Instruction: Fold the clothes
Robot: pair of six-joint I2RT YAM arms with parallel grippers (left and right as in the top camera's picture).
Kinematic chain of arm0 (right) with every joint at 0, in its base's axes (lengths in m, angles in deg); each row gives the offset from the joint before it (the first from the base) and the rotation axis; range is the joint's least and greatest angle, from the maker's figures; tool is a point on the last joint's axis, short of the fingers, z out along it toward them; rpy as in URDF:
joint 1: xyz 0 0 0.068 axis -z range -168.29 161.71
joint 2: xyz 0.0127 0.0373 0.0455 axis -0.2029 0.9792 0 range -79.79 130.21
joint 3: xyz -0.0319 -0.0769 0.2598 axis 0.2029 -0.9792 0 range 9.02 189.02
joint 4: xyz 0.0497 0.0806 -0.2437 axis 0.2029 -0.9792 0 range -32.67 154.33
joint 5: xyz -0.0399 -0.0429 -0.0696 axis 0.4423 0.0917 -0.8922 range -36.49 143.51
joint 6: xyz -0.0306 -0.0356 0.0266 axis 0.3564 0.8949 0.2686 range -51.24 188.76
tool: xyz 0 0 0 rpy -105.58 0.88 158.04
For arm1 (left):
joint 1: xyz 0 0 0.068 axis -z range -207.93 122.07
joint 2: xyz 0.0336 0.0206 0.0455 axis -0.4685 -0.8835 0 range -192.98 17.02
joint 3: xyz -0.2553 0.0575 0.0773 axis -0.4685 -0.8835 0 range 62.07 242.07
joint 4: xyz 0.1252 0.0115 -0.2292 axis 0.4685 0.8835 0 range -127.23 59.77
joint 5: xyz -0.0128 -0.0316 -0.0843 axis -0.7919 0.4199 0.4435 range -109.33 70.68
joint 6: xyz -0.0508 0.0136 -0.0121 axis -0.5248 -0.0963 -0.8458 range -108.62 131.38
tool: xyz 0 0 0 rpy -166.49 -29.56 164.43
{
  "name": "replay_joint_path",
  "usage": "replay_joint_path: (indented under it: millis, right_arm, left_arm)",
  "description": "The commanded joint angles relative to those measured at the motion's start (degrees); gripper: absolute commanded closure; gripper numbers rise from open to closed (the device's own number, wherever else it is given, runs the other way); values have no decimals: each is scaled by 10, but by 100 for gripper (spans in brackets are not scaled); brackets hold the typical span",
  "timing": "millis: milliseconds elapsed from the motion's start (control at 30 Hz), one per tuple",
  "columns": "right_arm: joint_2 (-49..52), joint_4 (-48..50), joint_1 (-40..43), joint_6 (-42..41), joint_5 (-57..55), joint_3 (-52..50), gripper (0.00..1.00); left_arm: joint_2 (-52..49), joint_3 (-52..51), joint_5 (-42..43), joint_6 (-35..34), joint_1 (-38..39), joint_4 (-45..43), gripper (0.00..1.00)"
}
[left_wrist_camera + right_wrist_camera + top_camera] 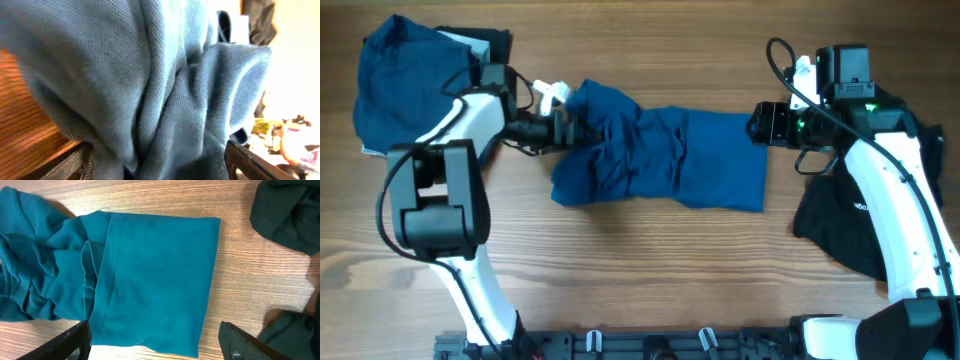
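Wooden tabletop [640, 280] here: half-folded blue shirt [710, 160] mid-frame, a bunched blue garment [400, 85] upper left, and a black garment [835, 225] at right.

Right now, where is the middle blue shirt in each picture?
Overhead: blue shirt at centre, bunched at its left end.
Left wrist: blue shirt fills most of the frame.
Right wrist: blue shirt covers left and centre.
Shared landmark: wooden table under it in all three.

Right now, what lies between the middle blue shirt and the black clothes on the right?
Only bare table separates blue shirt from black clothes; the right wrist view shows it.
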Motion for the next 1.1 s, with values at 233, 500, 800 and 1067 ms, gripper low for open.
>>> replay_joint_path:
  millis: [233, 500, 800, 1067]
  right_arm:
    - [-4, -2, 0, 12, 1, 5, 18]
    - [-4, -7, 0, 12, 5, 5, 18]
    - [-4, -7, 0, 12, 5, 5, 18]
    - [-4, -3, 0, 12, 5, 5, 18]
  left_arm:
    - [-8, -4, 77, 59, 6, 31, 0]
    - [-8, -4, -67, 64, 54, 38, 0]
    - [-8, -4, -110, 25, 76, 5, 62]
    - [0, 23, -110, -36, 26, 22, 96]
